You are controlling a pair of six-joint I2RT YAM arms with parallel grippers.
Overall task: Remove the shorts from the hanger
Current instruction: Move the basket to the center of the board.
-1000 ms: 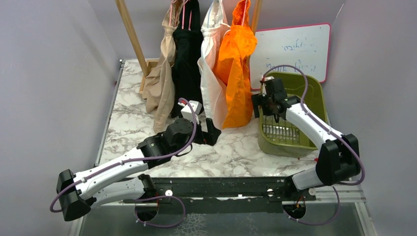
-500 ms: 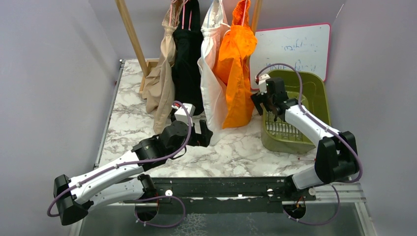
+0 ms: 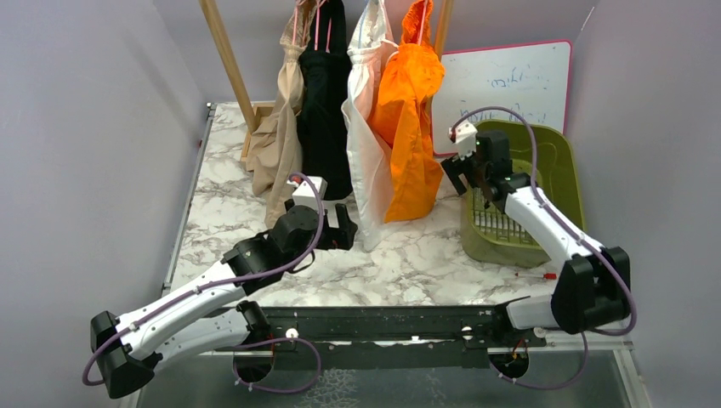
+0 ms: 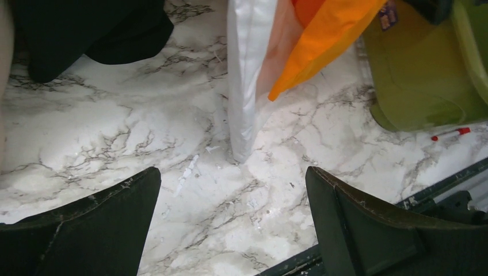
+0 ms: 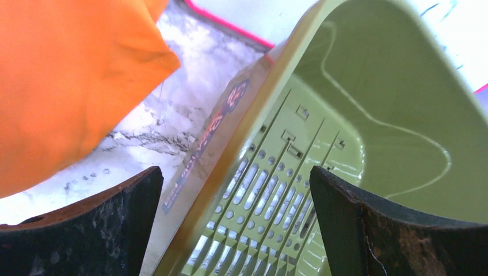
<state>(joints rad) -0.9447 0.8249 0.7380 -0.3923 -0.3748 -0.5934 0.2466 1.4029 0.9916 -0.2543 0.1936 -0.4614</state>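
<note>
Four shorts [image 3: 408, 144] hung at upper centre, none taken off yet, so the whole task lay ahead; left gripper [image 3: 337, 226] and right gripper [image 3: 466, 176] had fingers spread, grasping nothing.

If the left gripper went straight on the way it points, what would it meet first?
Most likely the cream-white shorts: their lower end hangs just ahead of the left gripper and its open jaws, low by the marble table. Depth is unclear, so it might graze the table first.

Soft matt cloth shorts [image 3: 406, 119], glossy green plastic basket [image 3: 568, 183], polished marble-look table [image 3: 408, 255].
</note>
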